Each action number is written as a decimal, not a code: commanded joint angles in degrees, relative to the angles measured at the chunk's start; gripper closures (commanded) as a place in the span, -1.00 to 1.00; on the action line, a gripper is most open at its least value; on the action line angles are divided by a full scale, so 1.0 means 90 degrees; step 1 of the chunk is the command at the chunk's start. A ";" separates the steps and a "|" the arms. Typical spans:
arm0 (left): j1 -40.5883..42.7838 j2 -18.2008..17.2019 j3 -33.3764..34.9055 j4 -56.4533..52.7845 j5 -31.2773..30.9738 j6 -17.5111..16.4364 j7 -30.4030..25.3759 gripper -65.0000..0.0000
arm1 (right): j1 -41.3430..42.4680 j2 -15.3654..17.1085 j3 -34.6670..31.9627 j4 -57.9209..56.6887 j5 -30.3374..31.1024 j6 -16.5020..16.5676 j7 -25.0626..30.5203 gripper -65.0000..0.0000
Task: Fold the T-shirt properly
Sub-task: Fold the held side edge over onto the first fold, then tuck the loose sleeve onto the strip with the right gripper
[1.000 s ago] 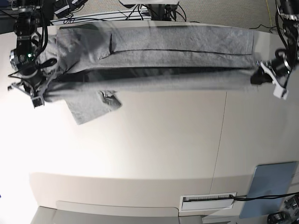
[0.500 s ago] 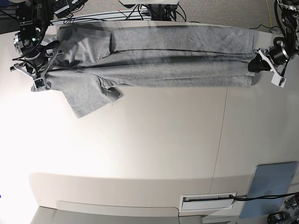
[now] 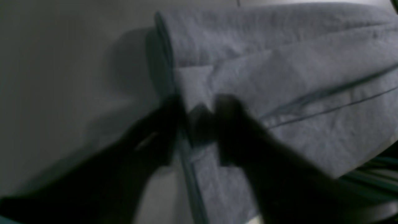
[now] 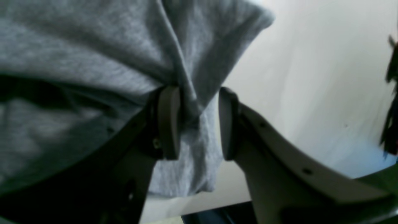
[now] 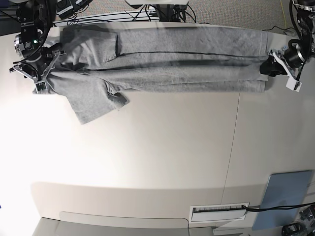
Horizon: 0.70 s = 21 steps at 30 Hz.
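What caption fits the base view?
Both grippers, left and right, are part open at the T-shirt laid lengthwise on the table.

Left wrist view is dark and smeared, the left gripper [image 3: 199, 130] just a black blur on the T-shirt [image 3: 279, 93] hem, grip unreadable, while the right wrist view cuts the cloth off at its top and left edges.

Heather-grey cotton T-shirt [image 5: 167, 59] lies folded in a long band across the top of the pale worktop [image 5: 172, 157], one sleeve flopping out at upper left. Right gripper [image 5: 43, 73] meets its left end, left gripper [image 5: 269, 66] its right end.
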 commanded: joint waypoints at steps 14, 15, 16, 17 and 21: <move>-0.0015 -0.0185 -0.0073 0.0090 0.0100 -0.0041 -0.0119 -0.11 | 0.2385 -0.0372 -0.0010 -0.0716 0.0967 0.0532 0.0221 0.34; -0.0017 -0.0185 -0.0073 0.0090 0.0104 -0.0041 -0.0114 -0.11 | 0.2640 -0.0430 -0.0092 -0.1044 0.1059 0.0629 0.0199 0.34; -0.0015 -0.0185 -0.0073 0.0090 0.0102 -0.0041 -0.0114 -0.11 | 0.2897 -0.0469 -0.0202 -0.1394 0.1146 0.0661 0.0151 0.34; -0.0015 -0.0185 -0.0073 0.0090 0.0104 -0.0041 -0.0114 -0.11 | 0.3167 -0.0512 -0.0313 -0.1741 0.1239 0.0685 0.0058 0.34; -0.0017 -0.0185 -0.0073 0.0090 0.0109 -0.0039 -0.0109 -0.11 | 0.4163 -0.0607 -0.0901 -0.2895 0.1542 0.0916 -0.0347 0.34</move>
